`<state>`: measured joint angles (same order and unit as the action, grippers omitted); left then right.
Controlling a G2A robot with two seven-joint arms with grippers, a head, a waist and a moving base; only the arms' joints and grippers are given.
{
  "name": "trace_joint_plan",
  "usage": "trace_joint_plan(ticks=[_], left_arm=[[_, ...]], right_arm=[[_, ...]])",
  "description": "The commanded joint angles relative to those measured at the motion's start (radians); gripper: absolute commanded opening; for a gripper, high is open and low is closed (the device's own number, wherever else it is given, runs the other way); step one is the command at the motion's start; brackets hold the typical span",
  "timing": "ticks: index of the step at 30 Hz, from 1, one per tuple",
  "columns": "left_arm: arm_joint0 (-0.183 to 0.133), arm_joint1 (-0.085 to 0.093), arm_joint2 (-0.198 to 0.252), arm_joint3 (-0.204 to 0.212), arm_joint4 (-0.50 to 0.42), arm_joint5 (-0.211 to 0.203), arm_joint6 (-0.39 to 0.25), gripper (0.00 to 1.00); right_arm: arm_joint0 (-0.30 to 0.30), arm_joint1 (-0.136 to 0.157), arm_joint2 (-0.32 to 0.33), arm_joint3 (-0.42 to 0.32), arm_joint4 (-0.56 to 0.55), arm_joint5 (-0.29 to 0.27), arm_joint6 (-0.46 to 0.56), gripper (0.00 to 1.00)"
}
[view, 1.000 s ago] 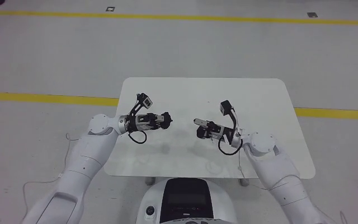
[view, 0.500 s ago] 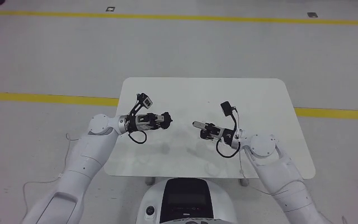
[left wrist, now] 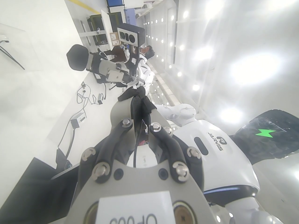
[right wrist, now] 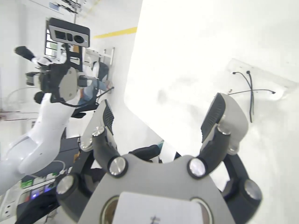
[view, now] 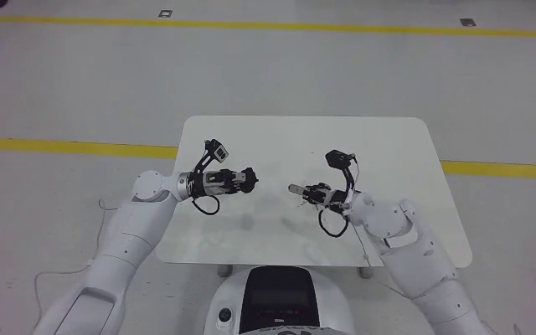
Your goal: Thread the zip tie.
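The right pincer is held wide open and empty. Facing it, apart, the left pincer is clamped on a black zip tie. On the white counter loose zip ties lie crossed. A yellow floor line is seen beyond. Since a second ago the right forearm has been drawn inward.

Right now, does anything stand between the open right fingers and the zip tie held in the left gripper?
Nothing visible does. The zip tie sticks out of the left gripper toward the right gripper, with only open air above the table between them.
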<state>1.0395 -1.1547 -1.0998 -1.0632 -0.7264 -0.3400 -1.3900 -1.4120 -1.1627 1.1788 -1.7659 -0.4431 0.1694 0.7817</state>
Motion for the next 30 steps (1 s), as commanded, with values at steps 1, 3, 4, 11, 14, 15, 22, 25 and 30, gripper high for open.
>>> trace_joint_plan(ticks=[1,3,4,11,14,15,22,25,30], left_arm=[[0.0,0.0,0.0,0.0,0.0,0.0,0.0,0.0],[0.0,0.0,0.0,0.0,0.0,0.0,0.0,0.0],[0.0,0.0,0.0,0.0,0.0,0.0,0.0,0.0],[0.0,0.0,0.0,0.0,0.0,0.0,0.0,0.0],[0.0,0.0,0.0,0.0,0.0,0.0,0.0,0.0],[0.0,0.0,0.0,0.0,0.0,0.0,0.0,0.0],[0.0,0.0,0.0,0.0,0.0,0.0,0.0,0.0],[0.0,0.0,0.0,0.0,0.0,0.0,0.0,0.0],[0.0,0.0,0.0,0.0,0.0,0.0,0.0,0.0]], right_arm=[[0.008,0.001,-0.03,-0.005,-0.087,0.043,0.014,1.0],[0.015,0.001,-0.054,-0.001,-0.142,0.067,0.027,1.0],[0.015,0.001,-0.054,-0.001,-0.142,0.067,0.027,1.0],[0.014,0.001,-0.059,0.001,-0.158,0.064,0.018,1.0],[0.04,0.001,-0.087,0.002,-0.251,0.117,0.037,1.0],[0.06,-0.002,-0.105,0.002,-0.28,0.152,0.058,1.0],[0.175,-0.027,-0.177,0.069,-0.398,0.171,0.215,1.0],[0.231,-0.049,-0.211,0.136,-0.445,0.171,0.299,1.0],[0.242,-0.056,-0.216,0.148,-0.453,0.171,0.313,1.0]])
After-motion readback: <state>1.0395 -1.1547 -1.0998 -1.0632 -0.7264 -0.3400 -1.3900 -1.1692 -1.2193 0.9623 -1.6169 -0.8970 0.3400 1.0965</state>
